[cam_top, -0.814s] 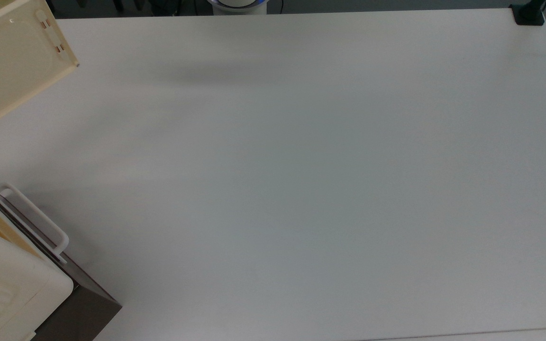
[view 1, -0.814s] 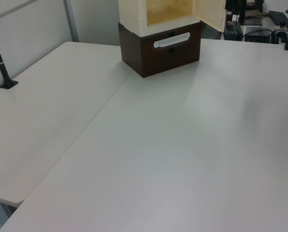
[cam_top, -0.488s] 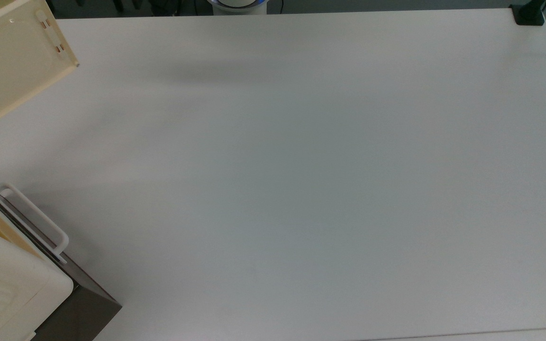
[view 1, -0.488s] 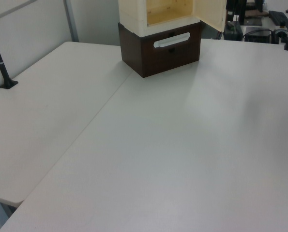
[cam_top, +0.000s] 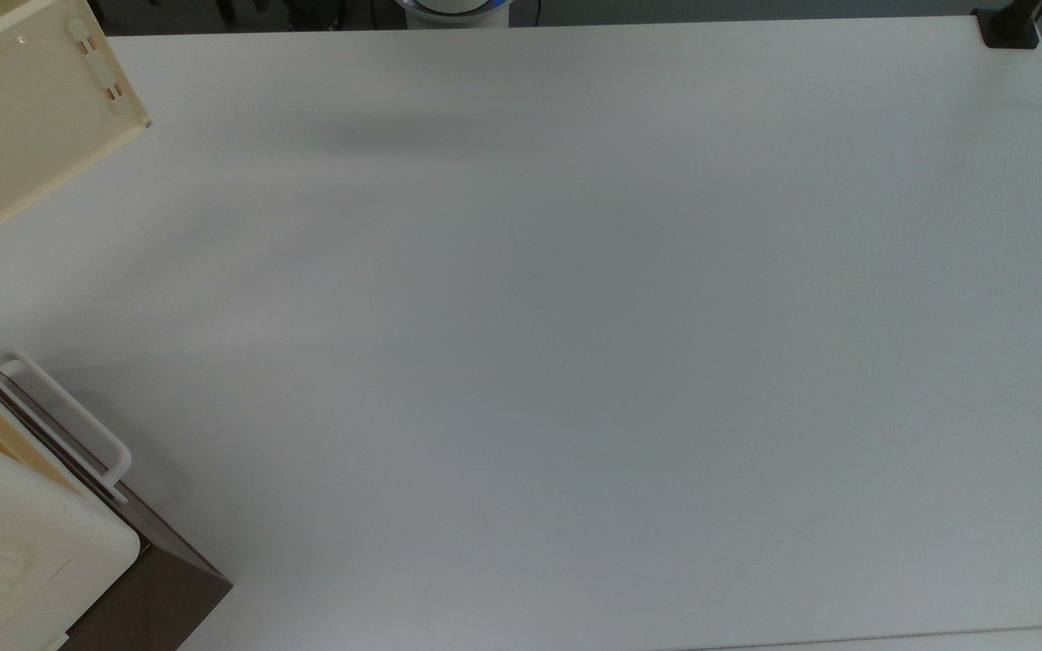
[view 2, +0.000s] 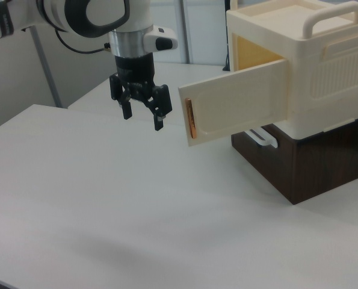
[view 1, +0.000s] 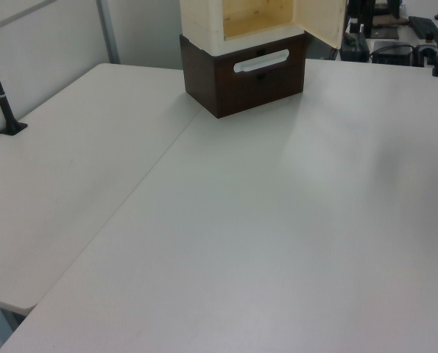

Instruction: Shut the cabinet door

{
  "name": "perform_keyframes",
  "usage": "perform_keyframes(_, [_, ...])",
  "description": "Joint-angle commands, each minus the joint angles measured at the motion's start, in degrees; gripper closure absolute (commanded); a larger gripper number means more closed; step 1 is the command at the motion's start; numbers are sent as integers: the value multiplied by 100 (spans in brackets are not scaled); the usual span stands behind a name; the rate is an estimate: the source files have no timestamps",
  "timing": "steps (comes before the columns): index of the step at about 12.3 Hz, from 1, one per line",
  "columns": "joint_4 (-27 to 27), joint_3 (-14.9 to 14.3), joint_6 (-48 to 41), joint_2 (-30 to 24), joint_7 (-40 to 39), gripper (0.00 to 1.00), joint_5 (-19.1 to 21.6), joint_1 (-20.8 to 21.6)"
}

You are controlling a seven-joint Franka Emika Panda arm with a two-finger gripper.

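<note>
Right view: gripper (view 2: pixel 142 114) hangs above the table, fingers apart, holding nothing.
Cabinet door (view 2: pixel 239 107): swung wide from cabinet (view 2: pixel 305 72), free edge nearest gripper, likely the push point.

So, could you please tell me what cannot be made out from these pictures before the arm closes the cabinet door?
- Top view: the cabinet and cabinet door are cut off by the picture's left edge.
- Left view: the cabinet's top is cut off by the upper edge.
- Right view: the door's inner face and most of the cabinet's inside are hidden behind the door itself.
- Right view: the gripper hangs beside the door; contact cannot be judged.
</note>
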Motion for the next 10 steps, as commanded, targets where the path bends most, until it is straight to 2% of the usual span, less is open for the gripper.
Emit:
perform_keyframes(1, [-150,-64,-94,-98,-78,0,-43,90])
perform_keyframes(4, [-132,-56,-112,-36,-79,1,-69,90])
perform_keyframes(5, [-123,-56,-173,-28,-96,8,-69,90])
perform_keyframes(7, [-123,-56,-217,-36,-175,29,-78,81])
perform_keyframes(8, [-123,-56,-278,-45,-358,45,-78,81])
perform_keyframes(10, [-114,-56,-480,-62,-613,66,-96,73])
